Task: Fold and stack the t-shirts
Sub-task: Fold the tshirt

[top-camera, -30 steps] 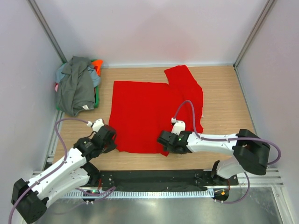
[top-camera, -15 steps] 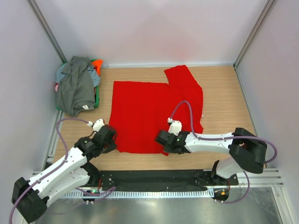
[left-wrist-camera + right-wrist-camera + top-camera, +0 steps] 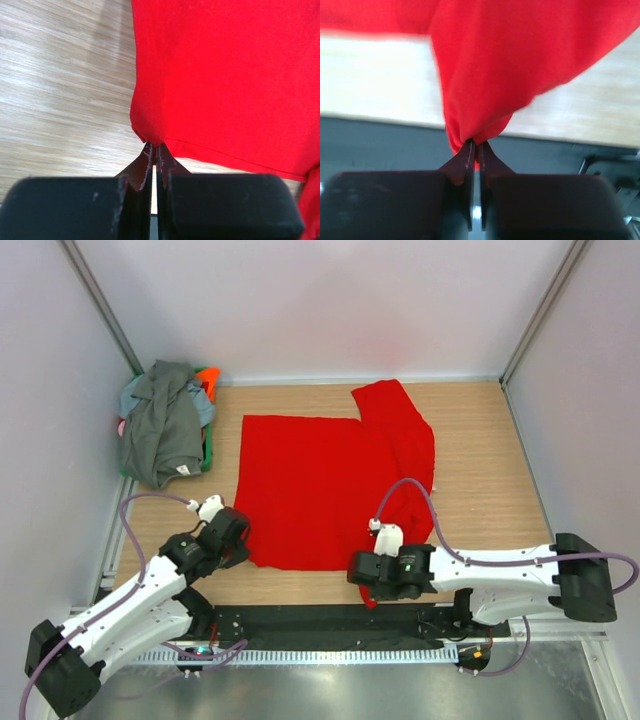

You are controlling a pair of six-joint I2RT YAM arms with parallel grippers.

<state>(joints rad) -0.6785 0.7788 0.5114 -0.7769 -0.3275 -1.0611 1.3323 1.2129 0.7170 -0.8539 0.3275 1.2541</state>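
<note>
Red shirt (image 3: 310,480) is spread flat mid-frame on the table (image 3: 480,440), its lower-left corner clamped by the left gripper (image 3: 154,150) and its lower-right corner bunched and clamped by the right gripper (image 3: 475,147).

No lettering, brand name or number is legible in any view. A small white tag (image 3: 183,469) on the dark grey t-shirt (image 3: 158,435), at ten o'clock on the table (image 3: 480,440), is too small to read.
</note>
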